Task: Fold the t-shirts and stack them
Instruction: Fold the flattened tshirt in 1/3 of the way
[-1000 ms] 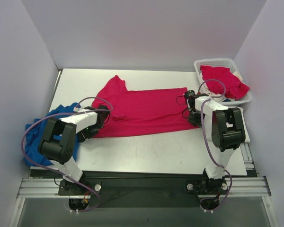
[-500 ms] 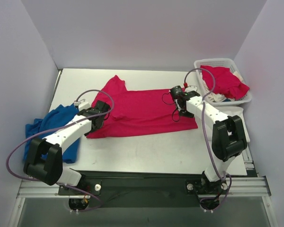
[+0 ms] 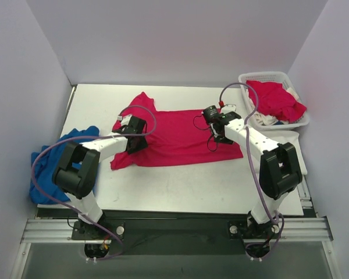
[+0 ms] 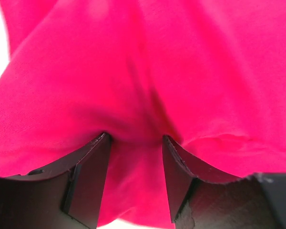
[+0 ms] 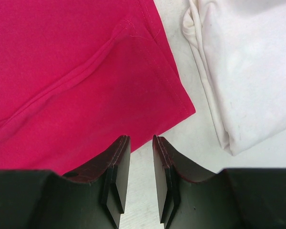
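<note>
A bright pinkish-red t-shirt point(image 3: 174, 133) lies spread across the middle of the table. My left gripper point(image 3: 134, 142) is over its left part. In the left wrist view the gripper point(image 4: 135, 138) has red cloth point(image 4: 157, 62) bunched between its fingers and draped over the tips. My right gripper point(image 3: 220, 136) hovers over the shirt's right part. In the right wrist view the gripper point(image 5: 140, 138) is nearly shut and empty, above the shirt's near right corner point(image 5: 178, 107). More red cloth point(image 3: 276, 99) and white cloth point(image 3: 266, 120) lie in the basket.
The white lattice basket point(image 3: 267, 77) stands at the back right. A white cloth point(image 3: 294, 142) lies flat at the right edge and also shows in the right wrist view point(image 5: 238, 71). A blue cloth point(image 3: 46, 168) hangs off the table's left edge.
Both grippers have moved from the shirt's outer edges inward and toward the back, over the shirt. The shirt's left edge has shifted slightly.
</note>
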`<state>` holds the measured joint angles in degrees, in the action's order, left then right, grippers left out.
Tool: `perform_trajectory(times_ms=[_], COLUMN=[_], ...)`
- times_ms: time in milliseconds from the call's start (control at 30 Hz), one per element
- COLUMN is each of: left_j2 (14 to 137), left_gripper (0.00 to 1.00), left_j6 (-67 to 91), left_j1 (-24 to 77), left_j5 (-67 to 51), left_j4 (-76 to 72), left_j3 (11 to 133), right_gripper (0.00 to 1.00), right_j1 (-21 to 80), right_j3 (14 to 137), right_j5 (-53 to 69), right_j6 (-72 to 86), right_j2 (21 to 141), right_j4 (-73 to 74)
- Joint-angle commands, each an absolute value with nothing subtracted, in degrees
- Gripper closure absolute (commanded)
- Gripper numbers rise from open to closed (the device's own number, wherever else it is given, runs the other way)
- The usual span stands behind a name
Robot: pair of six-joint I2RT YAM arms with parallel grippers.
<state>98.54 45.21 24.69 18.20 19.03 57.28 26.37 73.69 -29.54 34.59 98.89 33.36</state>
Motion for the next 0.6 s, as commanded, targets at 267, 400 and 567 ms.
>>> perform_trajectory(times_ms=[267,400,567], left_j2=[105.03,104.59,101.79], left_gripper=[0.43,0.43,0.43], left_j6=[42.72,42.45,43.68], left_j1=[25.84,26.63,27.60], left_j5=[17.13,20.38,26.01], left_j4=[15.12,17.92,25.39], left_j3=[67.23,69.16,68.56], right_gripper=[0.73,0.73,0.73], right_j1=[26.54,26.46,26.54], right_j3=[75.59,75.94,76.64], right_j5=[-31.46,-31.03,-29.80], right_j6=[35.16,34.89,34.54], right_j2=[100.11,100.46,101.95], right_j4=[35.86,35.86,35.86])
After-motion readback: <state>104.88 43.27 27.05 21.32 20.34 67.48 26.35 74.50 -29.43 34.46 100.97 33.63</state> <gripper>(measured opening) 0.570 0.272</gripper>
